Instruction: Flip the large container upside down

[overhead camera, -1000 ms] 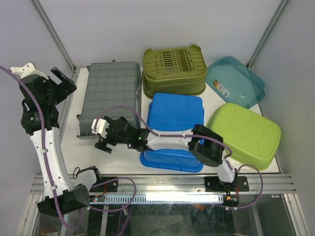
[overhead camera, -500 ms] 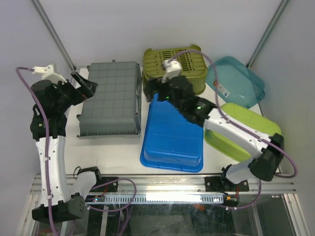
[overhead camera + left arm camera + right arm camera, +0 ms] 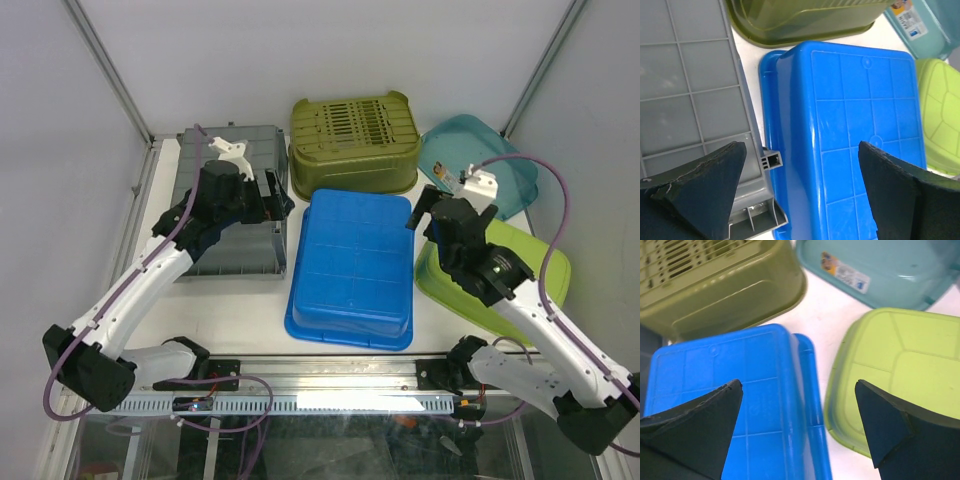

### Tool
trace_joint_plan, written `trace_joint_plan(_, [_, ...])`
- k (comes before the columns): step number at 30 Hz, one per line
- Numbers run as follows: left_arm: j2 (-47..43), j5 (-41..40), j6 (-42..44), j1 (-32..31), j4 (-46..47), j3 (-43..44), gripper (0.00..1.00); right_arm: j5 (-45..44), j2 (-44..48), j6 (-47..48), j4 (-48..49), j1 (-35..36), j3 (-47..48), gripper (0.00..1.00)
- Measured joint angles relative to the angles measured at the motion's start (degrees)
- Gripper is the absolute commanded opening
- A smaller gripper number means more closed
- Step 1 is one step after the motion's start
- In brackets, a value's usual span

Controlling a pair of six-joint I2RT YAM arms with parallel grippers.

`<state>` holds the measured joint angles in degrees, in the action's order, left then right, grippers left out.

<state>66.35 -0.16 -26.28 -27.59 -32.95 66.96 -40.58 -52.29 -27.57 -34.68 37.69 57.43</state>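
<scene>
Your left hand [image 3: 801, 150] is spread wide and empty. Below it, the blue bin [image 3: 860, 125] lies bottom up on the surface [image 3: 825, 315], with the gray bin [image 3: 690, 90] just beside. Your right hand [image 3: 798, 385] gapes empty over the blue bin's other rim, the lime bin [image 3: 900, 370] alongside and the olive basket [image 3: 725, 285] beyond.

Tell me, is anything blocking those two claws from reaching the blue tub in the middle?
Nothing visible does. The left gripper and right gripper hang open over the far corners of the blue tub, with only air between in both wrist views. The grey crate and lime tub sit close beside it, not over it.
</scene>
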Motion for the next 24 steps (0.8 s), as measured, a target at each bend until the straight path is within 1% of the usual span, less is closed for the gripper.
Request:
trace_joint_plan(4, [1.7,-4.9,0.0,-0.9,0.0,0.1,0.99,-7.5,3.5,-4.0,-3.8,0.0,-0.7,0.99])
trace_joint_plan(8, [0.0,-8.9,0.2,-0.9,1.3,0.2,0.99,-11.6,5.7,-5.7,-4.3,0.0,-1.9,0.99])
trace_joint_plan(16, [-9.4,-9.9,0.4,-0.9,8.5,-4.1,0.99,-13.0,10.1,-6.0,-0.1,0.0,-6.2,0.99])
trace_joint_plan(24, [-9.9,-10.1,0.4,-0.9,10.3,-4.8,0.99,-12.9,10.2,-6.0,1.5,0.0,-6.6,0.99])
